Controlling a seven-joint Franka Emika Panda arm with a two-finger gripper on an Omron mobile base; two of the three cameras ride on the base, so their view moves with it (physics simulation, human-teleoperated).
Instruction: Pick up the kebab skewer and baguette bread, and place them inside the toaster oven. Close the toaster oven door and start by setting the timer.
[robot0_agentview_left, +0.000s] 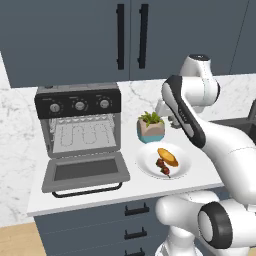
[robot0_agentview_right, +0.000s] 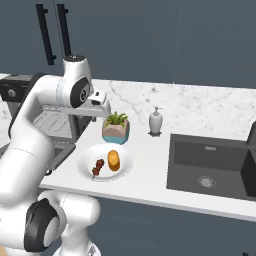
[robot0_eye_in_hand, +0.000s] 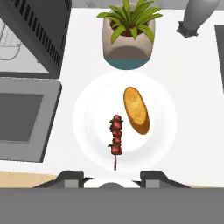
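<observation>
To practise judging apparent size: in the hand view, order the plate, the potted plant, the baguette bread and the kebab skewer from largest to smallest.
1. Plate
2. Potted plant
3. Baguette bread
4. Kebab skewer, about as long as the bread but much thinner.

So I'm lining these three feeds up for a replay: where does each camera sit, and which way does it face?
Left base view: behind the arm's left, facing the toaster oven, its door down; the arm rises at right.
Right base view: behind its right, facing the sink; the arm rises at left.
Hand view: looks down on the plate; the gripper is at bottom.
All share the kebab skewer and baguette bread.
</observation>
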